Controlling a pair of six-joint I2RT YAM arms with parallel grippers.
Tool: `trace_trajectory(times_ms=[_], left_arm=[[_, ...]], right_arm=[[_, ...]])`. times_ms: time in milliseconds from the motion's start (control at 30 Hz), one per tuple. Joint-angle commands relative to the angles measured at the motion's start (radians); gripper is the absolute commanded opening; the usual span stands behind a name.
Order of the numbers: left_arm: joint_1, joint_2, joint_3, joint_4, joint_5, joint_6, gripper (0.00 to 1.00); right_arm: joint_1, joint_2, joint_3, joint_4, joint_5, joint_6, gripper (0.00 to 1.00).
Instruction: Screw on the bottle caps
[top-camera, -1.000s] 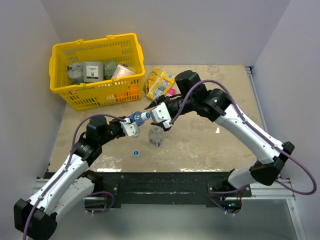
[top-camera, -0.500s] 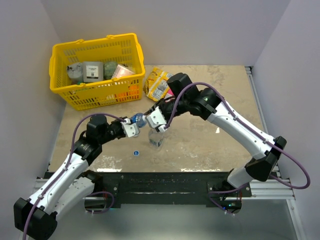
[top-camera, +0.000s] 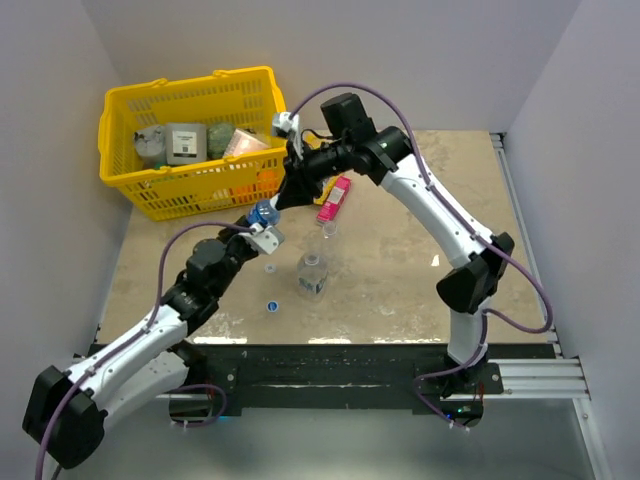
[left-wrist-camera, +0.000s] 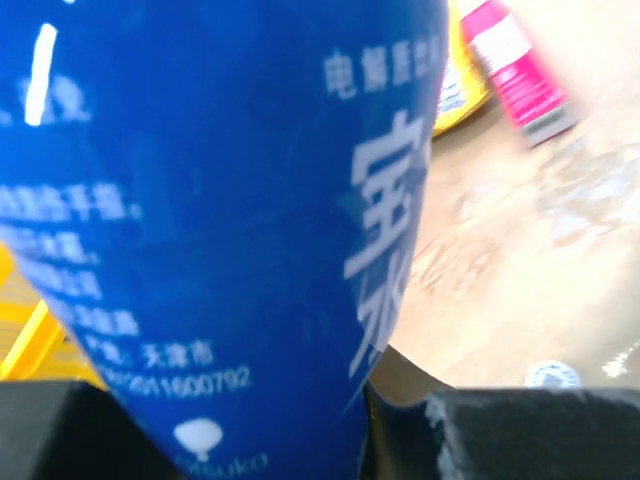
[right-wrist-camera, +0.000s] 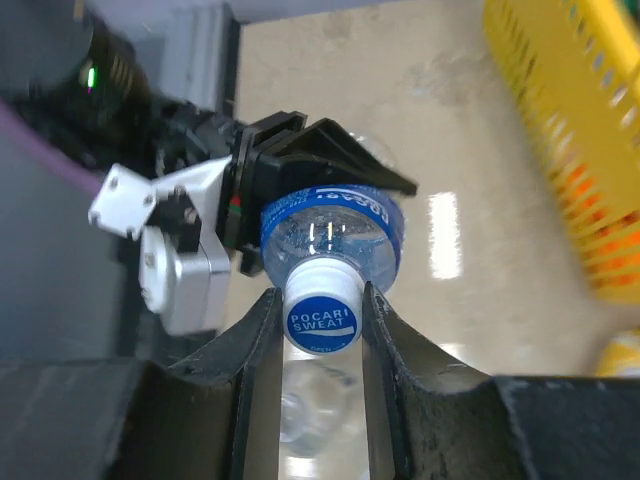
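My left gripper (top-camera: 263, 230) is clamped around the blue-labelled bottle (right-wrist-camera: 330, 228), holding it up off the desk (top-camera: 400, 285). My right gripper (right-wrist-camera: 320, 296) is pinched on the whitish cap (right-wrist-camera: 322, 320) sitting on the bottle's neck. If the cap sits crooked, turning it could cross the threads. If my left hold is weak, the bottle could spin along with the cap or slip out.

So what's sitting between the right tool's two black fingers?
The white cap on the blue-labelled bottle sits there; the right wrist view shows it.
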Motion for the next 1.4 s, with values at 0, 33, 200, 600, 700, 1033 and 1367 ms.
trace_trajectory(times_ms=[0, 33, 200, 600, 700, 1033, 1367], left_arm=[[-0.149, 0.075, -0.089, 0.378, -0.156, 0.403, 0.00], [-0.187, 0.098, -0.133, 0.405, -0.170, 0.480, 0.00], [-0.205, 0.186, -0.332, 0.763, -0.150, 0.892, 0.00], [-0.028, 0.189, -0.004, 0.168, -0.280, 0.142, 0.00], [-0.007, 0.137, 0.029, 0.050, -0.189, 0.015, 0.00], [0.003, 0.098, 0.078, -0.027, 0.007, -0.144, 0.00], [0.003, 0.123, 0.171, -0.036, 0.102, -0.213, 0.00]], right_arm=[[-0.015, 0.061, -0.086, 0.218, -0.110, 0.660, 0.00], [-0.016, 0.076, -0.063, 0.208, -0.101, 0.663, 0.00], [-0.018, 0.073, -0.048, 0.177, -0.003, 0.658, 0.00], [-0.105, 0.105, 0.075, 0.209, -0.052, 0.490, 0.14], [-0.127, 0.054, 0.115, 0.184, 0.041, 0.350, 0.39], [-0.133, -0.315, -0.454, 0.571, 0.120, 0.290, 0.65], [-0.122, -0.350, -0.554, 0.617, 0.106, 0.402, 0.85]])
